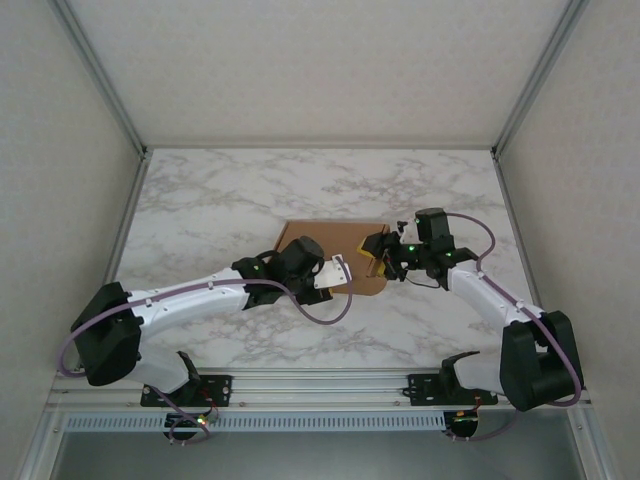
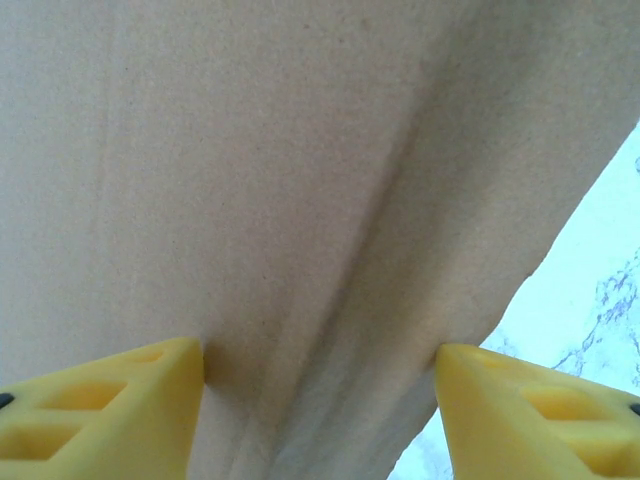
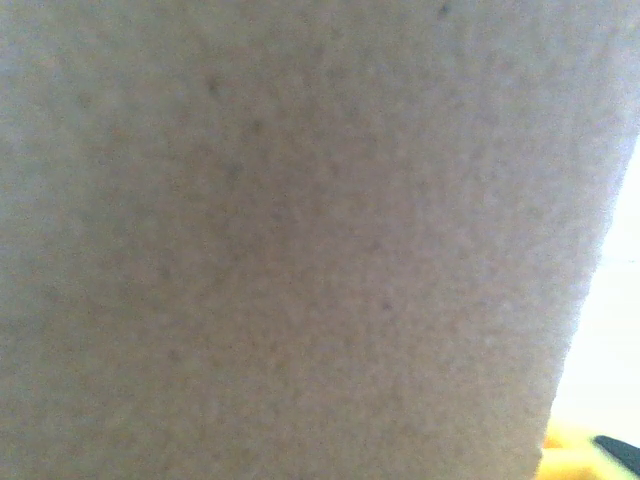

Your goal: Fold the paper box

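Your left gripper (image 2: 320, 352) has its yellow fingers (image 2: 120, 400) spread wide, tips up against the plain brown cardboard paper box (image 1: 335, 238), which lies mid-frame on the white marble table (image 1: 200, 200). Your right gripper (image 1: 377, 262) sits at the box's right edge; can't tell how far it's open.

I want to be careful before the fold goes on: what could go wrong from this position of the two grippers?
The left gripper has its fingers apart against a paper box panel, not clamped, so the panel may spring back. The right gripper works close beside it at the box's near right edge; they might bump.
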{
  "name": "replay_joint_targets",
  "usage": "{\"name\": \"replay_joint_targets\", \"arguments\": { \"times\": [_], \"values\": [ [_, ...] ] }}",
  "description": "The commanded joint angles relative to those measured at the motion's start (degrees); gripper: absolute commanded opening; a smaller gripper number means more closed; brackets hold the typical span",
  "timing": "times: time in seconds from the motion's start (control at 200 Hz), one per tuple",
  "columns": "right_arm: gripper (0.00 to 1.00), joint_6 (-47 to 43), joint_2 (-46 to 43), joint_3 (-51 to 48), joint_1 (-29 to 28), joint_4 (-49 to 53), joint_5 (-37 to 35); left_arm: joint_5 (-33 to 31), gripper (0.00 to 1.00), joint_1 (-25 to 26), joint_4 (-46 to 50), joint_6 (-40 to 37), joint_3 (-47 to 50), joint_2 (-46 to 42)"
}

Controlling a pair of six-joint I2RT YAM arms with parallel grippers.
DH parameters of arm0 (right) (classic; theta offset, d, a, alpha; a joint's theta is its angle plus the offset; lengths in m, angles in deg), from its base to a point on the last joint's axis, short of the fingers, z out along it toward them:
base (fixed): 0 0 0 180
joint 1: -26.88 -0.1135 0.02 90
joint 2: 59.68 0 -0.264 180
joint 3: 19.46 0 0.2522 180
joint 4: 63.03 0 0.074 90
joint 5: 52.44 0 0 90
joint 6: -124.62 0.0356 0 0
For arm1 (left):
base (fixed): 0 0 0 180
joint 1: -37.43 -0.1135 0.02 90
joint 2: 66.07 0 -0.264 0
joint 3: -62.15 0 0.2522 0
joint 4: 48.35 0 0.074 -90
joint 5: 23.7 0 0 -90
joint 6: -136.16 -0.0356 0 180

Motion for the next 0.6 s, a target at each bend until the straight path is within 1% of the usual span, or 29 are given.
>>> {"name": "replay_joint_targets", "arguments": {
  "times": [0.0, 0.06, 0.135, 0.205, 0.27, 0.381, 0.441, 0.531, 0.596],
  "values": [
    [0.44, 3.4, -2.7, 2.8, -0.2, -4.8, 9.3, 3.4, 0.65, 1.2, 3.4, 1.4, 1.2, 0.2],
    [0.45, 3.9, -2.8, 3.1, -0.2, -5.1, 9.4, 1.9, 0.66, 1.2, 3.0, 1.3, 1.4, 0.5],
    [0.45, 4.5, -3.0, 3.3, -0.2, -5.4, 9.4, -1.1, 0.70, 1.4, 1.4, 1.3, 2.1, 1.0],
    [0.45, 6.2, -3.0, 2.8, -0.1, -7.2, 9.7, -7.7, 0.73, 2.1, -3.5, 0.6, 4.2, 1.0],
    [0.46, 8.2, -3.2, 2.4, -0.1, -8.9, 10.0, -13.4, 0.74, 2.7, -9.1, -0.6, 6.9, 0.6],
    [0.46, 10.0, -4.0, 2.8, 0.0, -9.4, 10.0, -20.4, 0.77, 3.7, -17.7, -2.4, 10.5, -0.4],
    [0.46, 12.4, -4.6, 2.5, 0.0, -11.5, 10.1, -24.6, 0.79, 4.3, -22.8, -4.4, 12.4, -0.8],
    [0.46, 16.3, -5.4, 2.2, 0.0, -14.3, 10.0, -31.5, 0.81, 4.9, -32.6, -8.5, 15.8, -0.9],
    [0.47, 19.4, -6.2, 1.8, 0.1, -17.3, 10.0, -36.4, 0.81, 5.2, -43.6, -12.5, 18.7, -0.7]
  ]
}}
